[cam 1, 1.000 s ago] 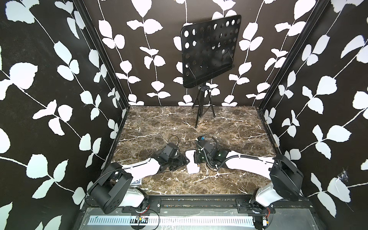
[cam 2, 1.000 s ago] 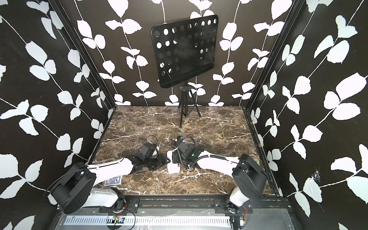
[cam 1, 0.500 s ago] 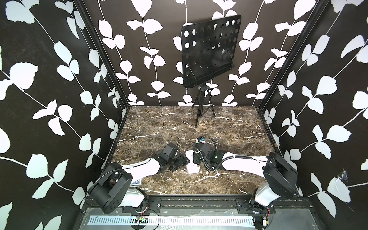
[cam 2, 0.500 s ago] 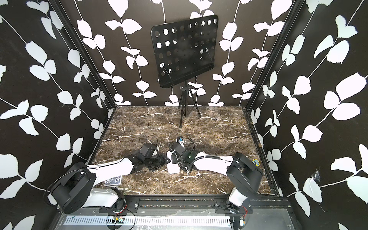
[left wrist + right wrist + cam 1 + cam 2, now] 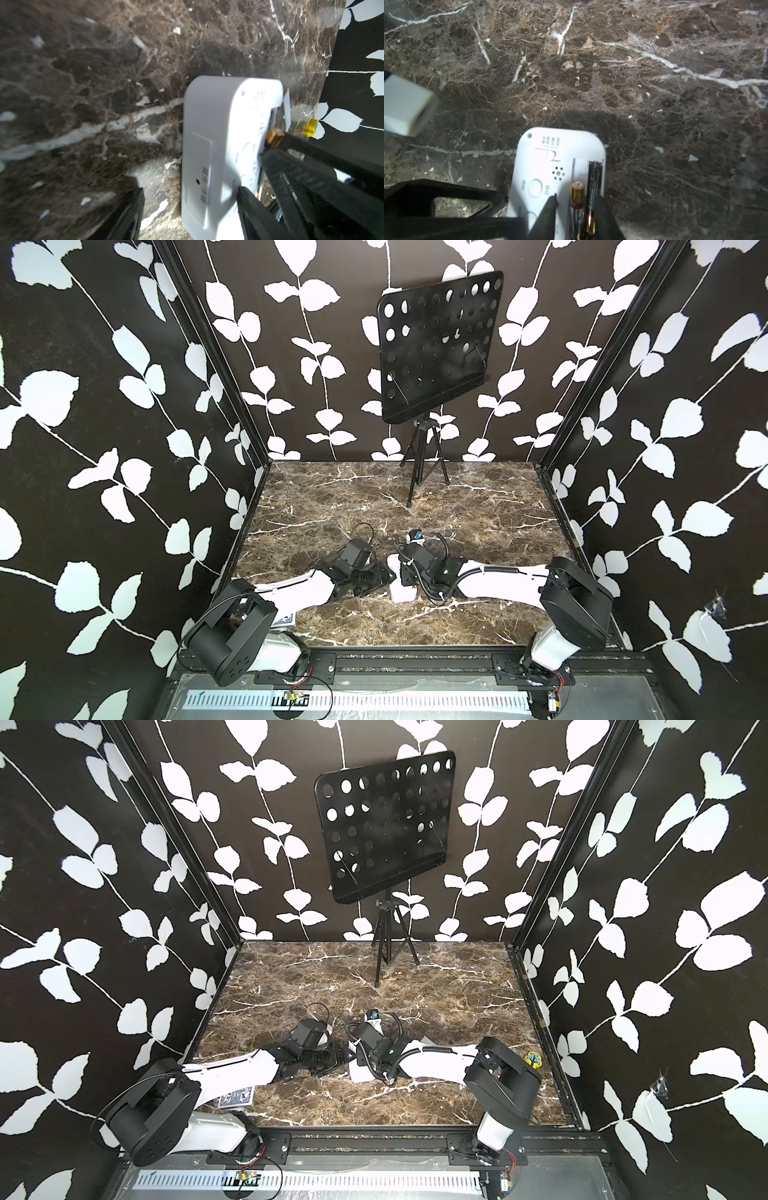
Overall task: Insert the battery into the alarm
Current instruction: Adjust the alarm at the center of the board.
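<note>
The white alarm (image 5: 401, 591) (image 5: 359, 1073) lies face down on the marble table, with its open battery bay up. In the right wrist view one black battery (image 5: 595, 180) lies in the bay. A copper-topped battery (image 5: 577, 195) leans beside it, its copper end (image 5: 274, 136) sticking up. My right gripper (image 5: 576, 199) is open, with a finger on each side of this battery and a gap showing at one finger (image 5: 552, 205). My left gripper (image 5: 190, 191) is open across the alarm's (image 5: 220, 145) edge, one finger on its back and the other over the table.
A black music stand (image 5: 436, 348) stands at the back of the table. A blue-patterned card box (image 5: 237, 1098) lies by the left arm's base. A small yellow thing (image 5: 533, 1058) sits at the right edge. A loose white cover plate (image 5: 287, 109) lies beside the alarm.
My right gripper's jaws have parted from the copper-topped battery, which stays leaning at the bay. The left arm and the alarm have not moved.
</note>
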Action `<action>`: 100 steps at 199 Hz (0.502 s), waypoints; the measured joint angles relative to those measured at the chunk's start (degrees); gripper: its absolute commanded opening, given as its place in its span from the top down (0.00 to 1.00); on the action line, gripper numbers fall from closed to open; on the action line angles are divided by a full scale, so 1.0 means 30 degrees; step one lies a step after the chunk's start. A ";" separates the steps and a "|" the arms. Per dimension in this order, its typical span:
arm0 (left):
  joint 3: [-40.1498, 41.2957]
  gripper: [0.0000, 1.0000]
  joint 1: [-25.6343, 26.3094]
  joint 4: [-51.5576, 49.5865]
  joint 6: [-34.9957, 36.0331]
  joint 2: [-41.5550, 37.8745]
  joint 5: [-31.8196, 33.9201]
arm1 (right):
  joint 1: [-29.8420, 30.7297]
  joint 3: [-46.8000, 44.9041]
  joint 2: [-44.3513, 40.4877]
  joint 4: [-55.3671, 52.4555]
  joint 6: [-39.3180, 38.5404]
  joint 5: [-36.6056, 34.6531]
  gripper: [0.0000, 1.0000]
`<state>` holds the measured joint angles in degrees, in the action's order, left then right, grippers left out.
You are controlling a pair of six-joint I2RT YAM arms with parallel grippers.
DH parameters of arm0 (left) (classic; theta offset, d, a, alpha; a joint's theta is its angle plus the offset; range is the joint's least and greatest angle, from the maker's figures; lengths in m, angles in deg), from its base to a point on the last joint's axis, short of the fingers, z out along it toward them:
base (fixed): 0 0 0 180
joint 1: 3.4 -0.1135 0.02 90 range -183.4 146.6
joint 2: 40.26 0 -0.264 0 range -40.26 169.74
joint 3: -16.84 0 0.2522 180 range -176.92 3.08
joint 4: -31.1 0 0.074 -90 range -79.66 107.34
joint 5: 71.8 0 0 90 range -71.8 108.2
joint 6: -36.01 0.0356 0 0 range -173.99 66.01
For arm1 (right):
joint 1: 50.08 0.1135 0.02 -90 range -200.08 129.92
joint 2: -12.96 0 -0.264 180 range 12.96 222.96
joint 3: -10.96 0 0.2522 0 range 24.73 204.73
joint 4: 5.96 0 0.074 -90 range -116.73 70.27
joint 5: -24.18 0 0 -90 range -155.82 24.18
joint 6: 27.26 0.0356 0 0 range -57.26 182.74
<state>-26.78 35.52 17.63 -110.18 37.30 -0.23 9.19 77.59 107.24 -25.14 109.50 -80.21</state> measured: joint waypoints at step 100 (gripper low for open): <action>-0.0051 0.62 -0.0051 0.1537 -0.1501 0.0080 0.2302 | -0.0036 -0.1858 -0.4218 -0.1923 -0.0758 -0.0911 0.69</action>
<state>-26.94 35.37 22.24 -114.68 37.54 6.67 9.08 72.01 94.59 -30.91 107.23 -82.94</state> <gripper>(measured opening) 0.434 0.332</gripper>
